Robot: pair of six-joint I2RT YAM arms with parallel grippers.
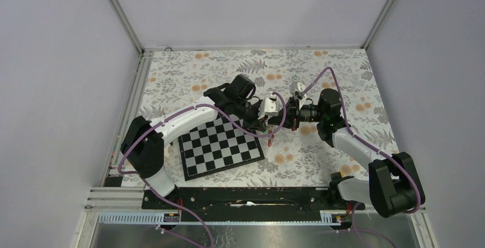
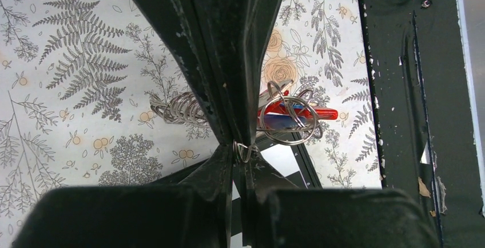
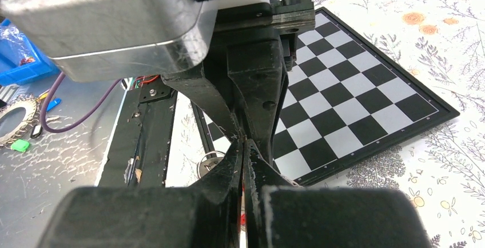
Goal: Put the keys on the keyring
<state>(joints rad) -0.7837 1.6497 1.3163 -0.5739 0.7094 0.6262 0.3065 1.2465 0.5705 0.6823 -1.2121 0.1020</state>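
The left gripper is pinched tight on a small wire ring. The closed right gripper meets it tip to tip above the table, probably to steady the ring. The red keyring hangs tangled just beside them.

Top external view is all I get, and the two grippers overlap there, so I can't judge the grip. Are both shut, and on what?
Observer: Both are shut. The left gripper and right gripper meet tip to tip, and the left wrist view shows a small wire ring nipped at the left one's tips.
Operator: Where is the keyring?
Observer: The red keyring sits just beyond those tips, tangled in a bunch of larger wire rings.
Operator: Any key colours there?
Observer: A blue sliver shows under the red. I can't tell whether it is a key.
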